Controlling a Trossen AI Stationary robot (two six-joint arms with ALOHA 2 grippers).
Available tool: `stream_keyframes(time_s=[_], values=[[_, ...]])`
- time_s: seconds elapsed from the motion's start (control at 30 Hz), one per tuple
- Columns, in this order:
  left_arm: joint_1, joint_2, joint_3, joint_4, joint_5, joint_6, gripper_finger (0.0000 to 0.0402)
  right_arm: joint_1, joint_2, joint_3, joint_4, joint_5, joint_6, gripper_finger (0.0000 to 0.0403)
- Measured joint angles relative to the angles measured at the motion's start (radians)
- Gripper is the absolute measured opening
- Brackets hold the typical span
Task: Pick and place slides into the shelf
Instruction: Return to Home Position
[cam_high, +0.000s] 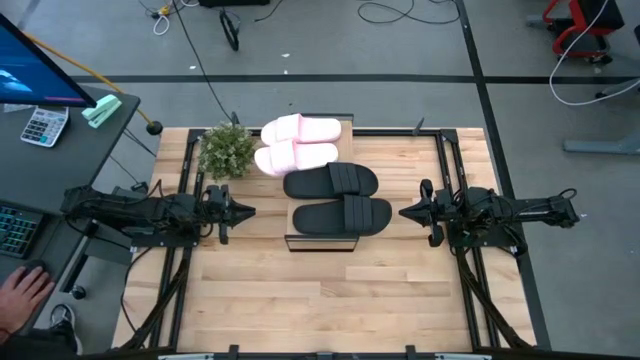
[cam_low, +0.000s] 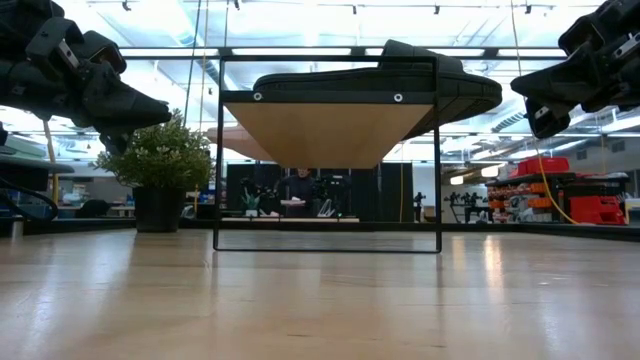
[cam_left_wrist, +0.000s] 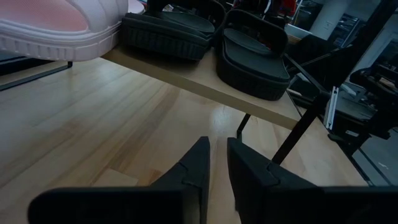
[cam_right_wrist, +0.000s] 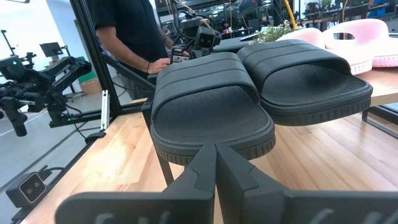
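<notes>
wooden table (cam_high: 260, 300) carries the shelf (cam_low: 320, 135) at centre; pink slides (cam_high: 298, 143) and black slides (cam_high: 330, 182) lie side by side on its top. left gripper (cam_high: 248, 212) hangs left of it, all but closed, empty; right gripper (cam_high: 405, 212) hangs right, closed, empty

Bare tabletop (cam_high: 300, 300) flanks the shelf (cam_low: 320, 130); slides (cam_high: 340, 215) cover its top, plant (cam_high: 226, 150) stands beside.

2 pink slides (cam_high: 300, 130); 2 black slides (cam_high: 330, 181)
</notes>
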Motion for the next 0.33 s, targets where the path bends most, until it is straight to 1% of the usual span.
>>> stream_keyframes(time_s=[0.33], values=[[0.000,0.000,0.000,0.000,0.000,-0.001,0.0055,0.000,0.000,0.000,0.000,0.000,0.000,0.0010]])
